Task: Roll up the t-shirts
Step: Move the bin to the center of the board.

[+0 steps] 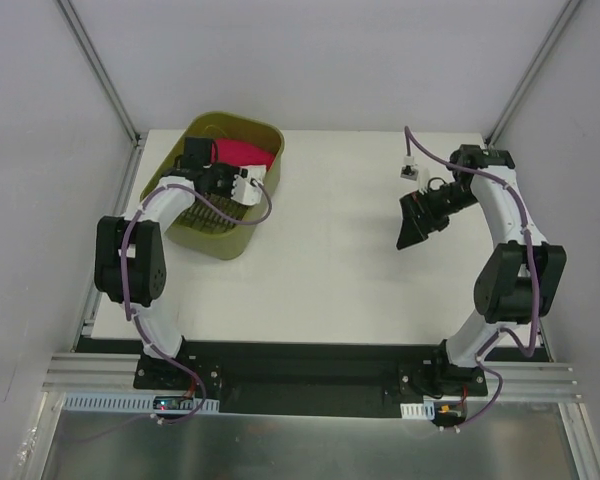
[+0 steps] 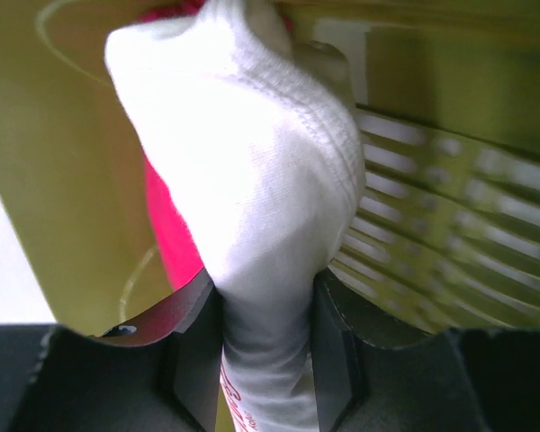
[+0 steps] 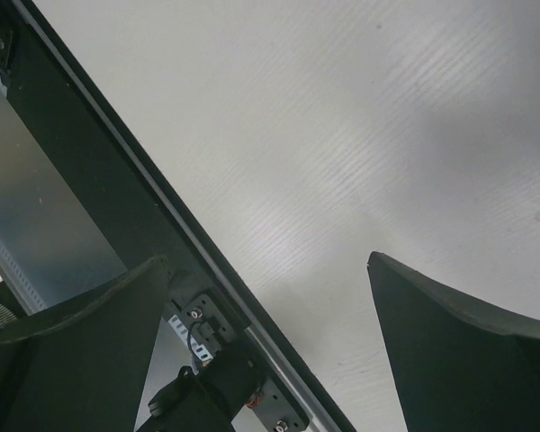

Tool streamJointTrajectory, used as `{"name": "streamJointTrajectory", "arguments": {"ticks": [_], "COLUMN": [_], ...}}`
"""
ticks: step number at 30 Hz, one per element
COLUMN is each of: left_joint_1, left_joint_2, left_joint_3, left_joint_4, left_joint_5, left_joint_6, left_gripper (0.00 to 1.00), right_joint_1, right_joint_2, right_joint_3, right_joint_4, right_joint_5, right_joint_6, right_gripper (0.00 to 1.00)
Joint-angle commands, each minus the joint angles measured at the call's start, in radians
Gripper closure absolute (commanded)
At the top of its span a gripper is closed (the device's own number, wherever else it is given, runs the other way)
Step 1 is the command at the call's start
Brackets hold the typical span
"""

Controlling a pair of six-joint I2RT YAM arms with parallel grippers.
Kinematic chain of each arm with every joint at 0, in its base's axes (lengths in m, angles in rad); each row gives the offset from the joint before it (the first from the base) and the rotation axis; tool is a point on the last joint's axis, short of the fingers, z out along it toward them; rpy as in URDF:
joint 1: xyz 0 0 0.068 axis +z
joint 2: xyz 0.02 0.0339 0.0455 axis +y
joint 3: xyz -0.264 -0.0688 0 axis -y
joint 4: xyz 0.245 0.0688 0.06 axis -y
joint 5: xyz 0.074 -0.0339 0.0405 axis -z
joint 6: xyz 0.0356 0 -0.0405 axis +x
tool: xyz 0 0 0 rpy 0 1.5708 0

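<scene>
My left gripper [image 1: 234, 185] hangs over the olive basket [image 1: 216, 247] at the back left and is shut on the rolled white t-shirt [image 1: 250, 186]. In the left wrist view the white t-shirt [image 2: 252, 171] bulges out from between the two black fingers [image 2: 193, 342], with red lettering showing low down. The pink rolled t-shirt [image 1: 246, 153] lies in the basket's far end and shows as pink cloth [image 2: 169, 238] behind the white one. My right gripper [image 1: 417, 224] hovers above the right half of the table. In its own view the right gripper [image 3: 268, 259] is open and holds nothing.
The basket has a slatted floor [image 2: 450, 216] and tall olive walls [image 2: 63, 180] close around the left gripper. A small white connector on a purple cable [image 1: 410, 168] hangs near the right arm. The table's near black edge [image 3: 117, 180] slants across the left side of the right wrist view.
</scene>
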Motion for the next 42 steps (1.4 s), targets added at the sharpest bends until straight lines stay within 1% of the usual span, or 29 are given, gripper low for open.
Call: {"name": "streamJointTrajectory", "arguments": {"ticks": [1, 2, 3, 4, 5, 6, 7, 8, 9, 11, 14, 15, 16, 17, 18, 19, 21, 22, 23, 25, 28, 32, 34, 36, 38, 41, 42], "left_joint_1": [0.009, 0.012, 0.016, 0.019, 0.025, 0.027, 0.027, 0.027, 0.027, 0.013, -0.068, -0.124, -0.152, -0.183, -0.233, -0.258, -0.295, -0.335, -0.349, -0.372, -0.353, -0.324, -0.323, -0.304, -0.281, -0.258, -0.237], "left_joint_2": [-0.095, -0.107, -0.119, -0.144, -0.158, -0.184, -0.201, -0.221, -0.244, -0.322, -0.397, -0.408, -0.422, -0.423, -0.422, -0.419, -0.397, -0.387, -0.373, -0.336, -0.322, -0.319, -0.298, -0.265, -0.224, -0.178, -0.164], "left_joint_3": [-0.067, -0.078, -0.085, -0.092, -0.095, -0.111, -0.125, -0.144, -0.191, -0.239, -0.294, -0.302, -0.303, -0.303, -0.296, -0.29, -0.253, -0.236, -0.204, -0.172, -0.144, -0.132, -0.127, -0.102, -0.07, -0.044, -0.037], "left_joint_4": [0.02, 0.02, 0.02, 0.02, 0.02, 0.017, 0.012, 0.007, 0.003, 0.0, -0.012, -0.017, -0.029, -0.034, -0.036, -0.037, -0.042, -0.042, -0.046, -0.055, -0.059, -0.057, -0.052, -0.048, -0.042, -0.016, -0.013], "left_joint_5": [-0.037, -0.049, -0.055, -0.061, -0.081, -0.097, -0.109, -0.112, -0.095, -0.062, -0.046, -0.049, -0.057, -0.066, -0.075, -0.089, -0.103, -0.138, -0.161, -0.21, -0.276, -0.304, -0.324, -0.316, -0.304, -0.267, -0.229], "left_joint_6": [0.001, -0.016, -0.073, -0.103, -0.127, -0.166, -0.172, -0.172, -0.159, -0.16, -0.207, -0.247, -0.266, -0.284, -0.324, -0.347, -0.429, -0.453, -0.486, -0.507, -0.513, -0.49, -0.474, -0.493, -0.51, -0.505, -0.504], "left_gripper": [1.0, 1.0, 1.0, 1.0, 1.0, 1.0, 1.0, 1.0, 1.0, 1.0, 1.0, 1.0, 1.0, 1.0, 1.0, 1.0, 1.0, 1.0, 1.0, 1.0, 1.0, 1.0, 1.0, 1.0, 1.0, 1.0, 1.0], "right_joint_1": [0.146, 0.163, 0.18, 0.183, 0.191, 0.212, 0.235, 0.267, 0.325, 0.357, 0.378, 0.377, 0.377, 0.381, 0.381, 0.384, 0.387, 0.387, 0.387, 0.389, 0.407, 0.465, 0.484, 0.504, 0.524, 0.558, 0.564], "right_joint_2": [-0.098, -0.13, -0.139, -0.143, -0.138, -0.102, -0.063, -0.029, 0.023, 0.057, 0.115, 0.12, 0.123, 0.117, 0.111, 0.101, 0.078, 0.072, 0.058, 0.054, 0.046, 0.041, 0.048, 0.054, 0.052, 0.049, 0.049], "right_joint_3": [0.097, 0.097, 0.094, 0.089, 0.088, 0.101, 0.133, 0.232, 0.267, 0.337, 0.376, 0.362, 0.349, 0.332, 0.283, 0.266, 0.238, 0.224, 0.221, 0.227, 0.23, 0.214, 0.209, 0.198, 0.168, 0.131, 0.126], "right_joint_4": [0.008, 0.077, 0.247, 0.335, 0.503, 0.553, 0.575, 0.575, 0.587, 0.61, 0.601, 0.601, 0.601, 0.596, 0.596, 0.598, 0.609, 0.609, 0.609, 0.609, 0.607, 0.615, 0.609, 0.604, 0.604, 0.61, 0.612], "right_joint_5": [0.02, 0.02, 0.011, 0.016, 0.032, 0.075, 0.112, 0.152, 0.208, 0.247, 0.267, 0.276, 0.281, 0.298, 0.348, 0.35, 0.309, 0.303, 0.301, 0.306, 0.339, 0.358, 0.379, 0.382, 0.375, 0.375, 0.379], "right_joint_6": [0.166, 0.352, 0.46, 0.569, 0.709, 0.884, 0.931, 0.927, 0.888, 0.912, 0.982, 1.004, 1.062, 1.088, 1.119, 1.142, 1.125, 1.12, 1.102, 1.081, 1.07, 1.085, 1.082, 1.09, 1.1, 1.116, 1.12], "right_gripper": [0.04, 0.04, 0.04, 0.04, 0.04, 0.04, 0.04, 0.04, 0.04, 0.04, 0.04, 0.04, 0.04, 0.04, 0.04, 0.04, 0.04, 0.04, 0.04, 0.04, 0.04, 0.04, 0.02, 0.01, 0.03, 0.04, 0.05]}}
